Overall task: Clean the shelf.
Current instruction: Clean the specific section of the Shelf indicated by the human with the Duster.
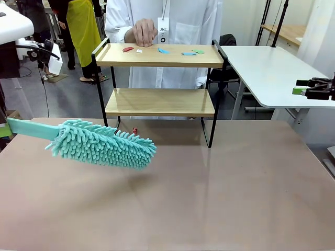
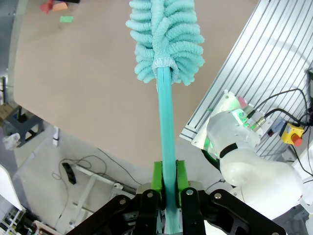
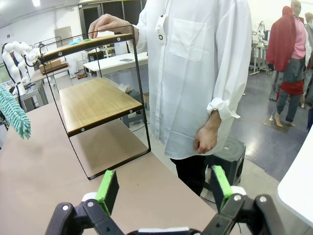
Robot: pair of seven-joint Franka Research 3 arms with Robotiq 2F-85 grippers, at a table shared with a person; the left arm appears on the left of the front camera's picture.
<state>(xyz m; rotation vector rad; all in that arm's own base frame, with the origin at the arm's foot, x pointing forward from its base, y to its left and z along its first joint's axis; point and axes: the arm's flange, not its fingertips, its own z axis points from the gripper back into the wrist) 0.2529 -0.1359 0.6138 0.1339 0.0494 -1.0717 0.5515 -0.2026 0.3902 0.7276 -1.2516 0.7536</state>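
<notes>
Teal duster (image 1: 102, 144) was clamped between the left gripper's (image 2: 168, 172) jaws; shelf (image 1: 157, 63) scraps (image 1: 164, 50) far ahead were best swept lightly; the right gripper's (image 3: 164, 188) jaws were spread wide.

We have shelf (image 1: 159, 102) at 12 o'clock on the surface's (image 1: 209, 198) far side, scraps (image 1: 163, 50) on its top board, person (image 1: 172, 21) behind it. At 9 o'clock, duster (image 1: 102, 144) over the surface, in left end effector (image 2: 166, 193); right end effector (image 3: 163, 185) at 3 o'clock.
</notes>
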